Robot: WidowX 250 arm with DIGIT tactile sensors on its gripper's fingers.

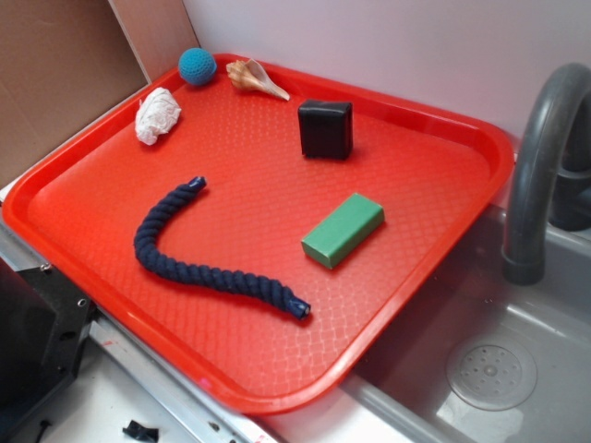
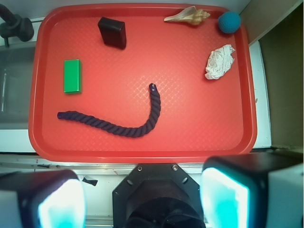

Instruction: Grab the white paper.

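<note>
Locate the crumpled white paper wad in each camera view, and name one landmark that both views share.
Exterior: the crumpled white paper wad lies at the upper left of the red plastic tray, near its far-left corner.
Wrist: the wad lies at the upper right, by the tray's right rim.
Shared landmark: the teal ball sits in the tray corner nearest the wad, apart from it, in both views.

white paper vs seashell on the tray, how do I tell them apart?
The white paper is white, crumpled and blunt; the seashell is beige, smooth-ridged and tapers to a point. The paper lies near the red tray's side rim, the seashell along its back rim beside the teal ball. Both are small, pale, oblong and untouched.
</note>
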